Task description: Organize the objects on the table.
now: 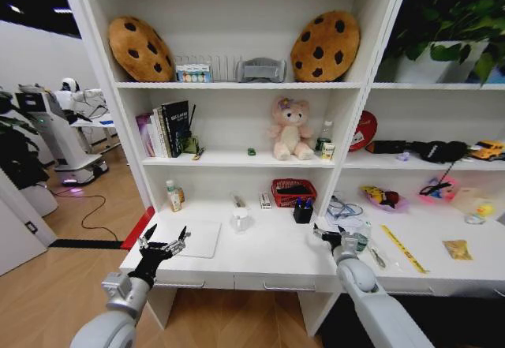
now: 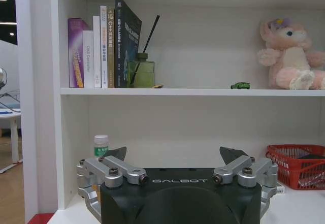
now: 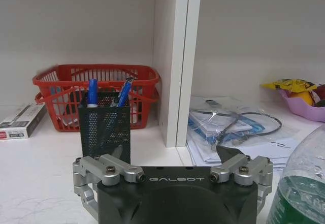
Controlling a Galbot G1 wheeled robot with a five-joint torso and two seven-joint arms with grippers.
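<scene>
Both arms are raised at the front edge of the white desk (image 1: 260,257), nothing held.

Left gripper (image 1: 165,241): hovers over the desk's left end, just beside the flat white board (image 1: 195,237). Fingers spread wide; the left wrist view shows both tips apart with bare shelf wall between them.

Right gripper (image 1: 330,236): near the shelf upright at mid-desk, facing the black mesh pen cup (image 3: 105,127) with blue pens (image 3: 93,92) standing in it. Its fingers are also apart, closed on nothing. A clear green-tinted bottle (image 3: 299,183) sits just beside it.

Where the clutter lies: red basket (image 3: 96,94) behind the pen cup, a small white box (image 3: 20,121) to one side, a bag of cables and papers (image 3: 231,127) past the upright, yellow ruler (image 1: 403,248) flat on the right part of the desk, and a tiny green item (image 2: 240,86) on the middle shelf near the pink plush bear (image 2: 289,56).

Judgement: this reads as an approach stage, no target committed yet. If you take the pen cup with the right arm, come in level and low, centre the cup between the fingers before closing, and grip the mesh wall below the pens so they don't tip out. Watch the bottle at the elbow side; it could be knocked. Keep the left arm clear of the board's edge.
</scene>
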